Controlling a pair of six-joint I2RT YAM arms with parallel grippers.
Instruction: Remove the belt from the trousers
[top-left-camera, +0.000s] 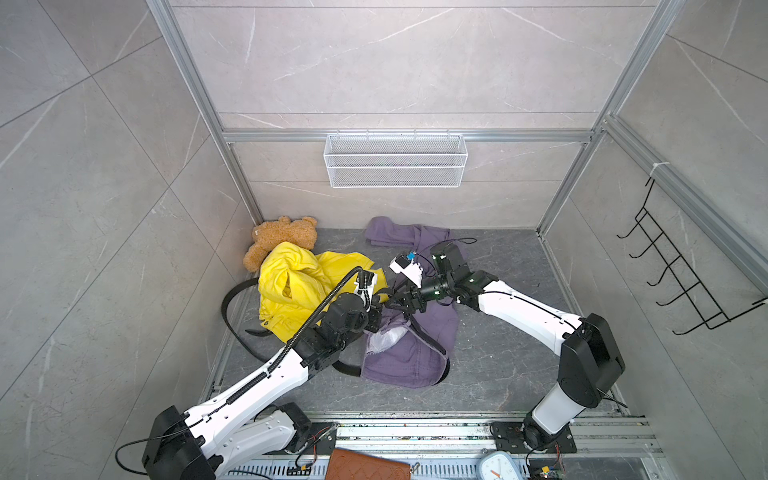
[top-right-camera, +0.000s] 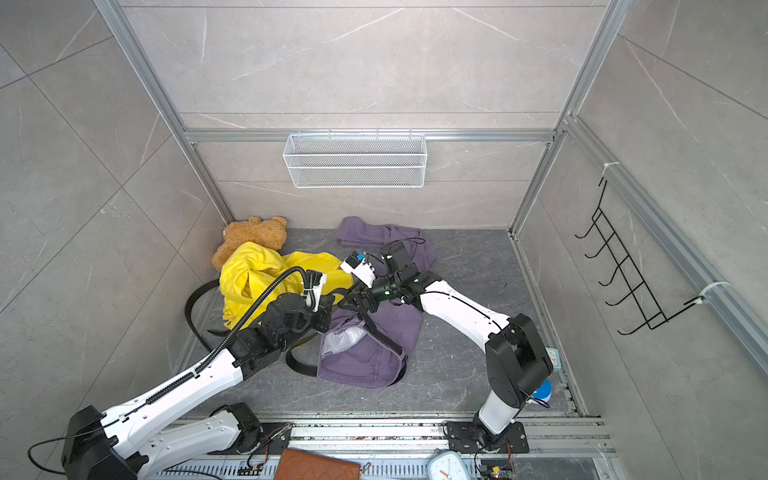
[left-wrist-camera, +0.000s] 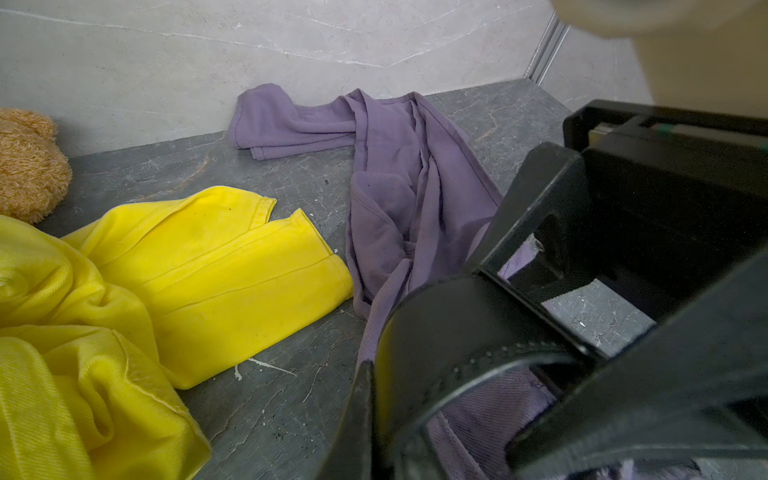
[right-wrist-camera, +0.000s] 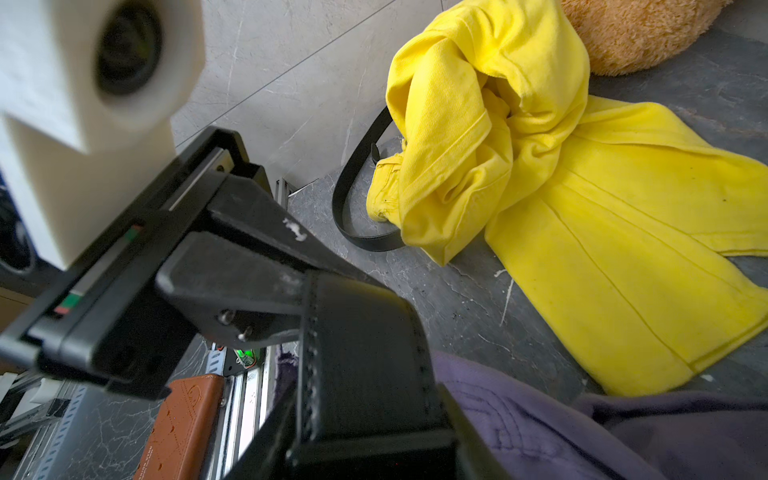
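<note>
Purple trousers (top-left-camera: 415, 361) (top-right-camera: 365, 363) lie crumpled mid-floor, and a black belt (top-left-camera: 428, 337) (top-right-camera: 384, 334) runs through their waistband. My left gripper (top-left-camera: 380, 305) (top-right-camera: 332, 302) is shut on a raised stretch of that belt (left-wrist-camera: 436, 332), just above the waistband. In its wrist view the strap is pinched flat between its fingers (left-wrist-camera: 355, 419). My right gripper (top-left-camera: 395, 300) (top-right-camera: 352, 300) meets it from the other side. Its jaws stand apart and straddle the same strap (right-wrist-camera: 361, 353), one finger along each edge. The left gripper's fingers (right-wrist-camera: 249, 270) clamp the strap just beyond.
Yellow trousers (top-left-camera: 299, 286) (right-wrist-camera: 582, 208) lie left of the purple ones, and a black belt loop (top-left-camera: 227, 307) (right-wrist-camera: 345, 199) curls out from under them. A teddy bear (top-left-camera: 282, 237) fills the back-left corner. A wire basket (top-left-camera: 395, 160) hangs on the back wall. Wallet (top-left-camera: 365, 465) and clock (top-left-camera: 498, 467) lie at the front rail.
</note>
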